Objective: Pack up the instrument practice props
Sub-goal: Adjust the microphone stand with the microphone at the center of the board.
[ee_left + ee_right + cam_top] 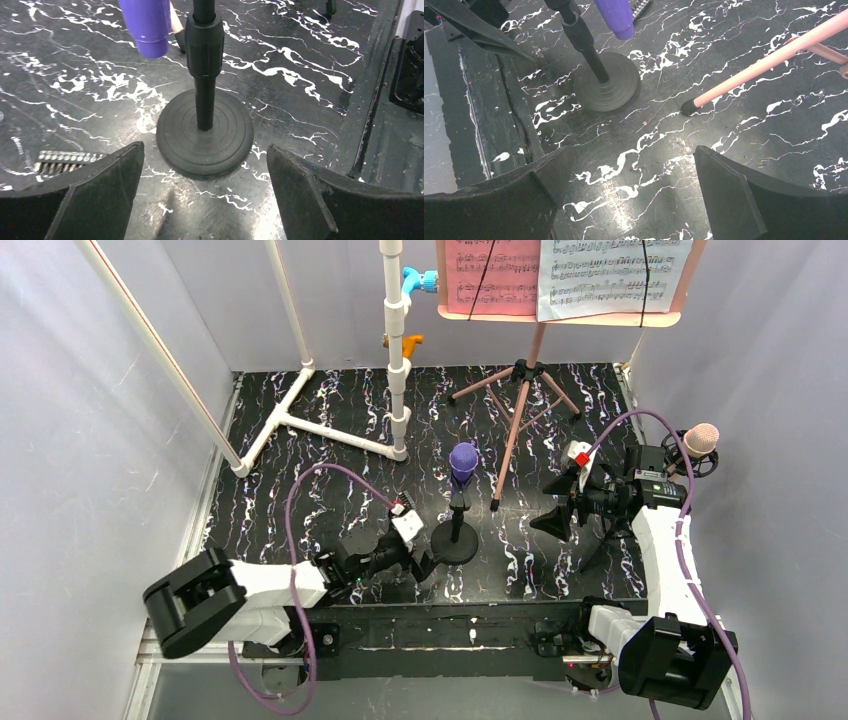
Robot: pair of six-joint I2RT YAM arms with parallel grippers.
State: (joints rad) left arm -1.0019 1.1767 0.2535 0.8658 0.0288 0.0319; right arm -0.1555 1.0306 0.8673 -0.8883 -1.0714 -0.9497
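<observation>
Top view, left gripper (424,564): the jaws are spread apart and nothing is held between them.
Top view, round-base stand (455,541): its black disc is found just ahead of the left jaws.
Top view, purple tube (463,462): carried upright at the top of that stand, beyond the left jaws.
Top view, right gripper (556,506): the jaws are held wide and empty, pointed towards the left arm's side.
Top view, music stand (525,400): set beyond the right jaws, one pink leg reaching between the two grippers.
Top view, pink page (495,275) and white page (610,275): laid side by side on the stand's desk, far from both jaws.
Top view, beige-pink tube (701,438): placed behind the right gripper's wrist, on a dark holder.
Top view, pipe frame (330,430): seen well beyond the left jaws.
Left wrist view, left gripper (204,147): parted jaws are lined up with the round-base stand (205,132); the purple tube (147,25) is seen farther ahead.
Left wrist view, comb-like clip (65,161): lying on the table (300,75) outside one jaw.
Right wrist view, right gripper (633,150): nothing is caught between the parted jaws; the round-base stand (606,82), the purple tube (616,17) and a music stand (764,62) leg are seen ahead.
</observation>
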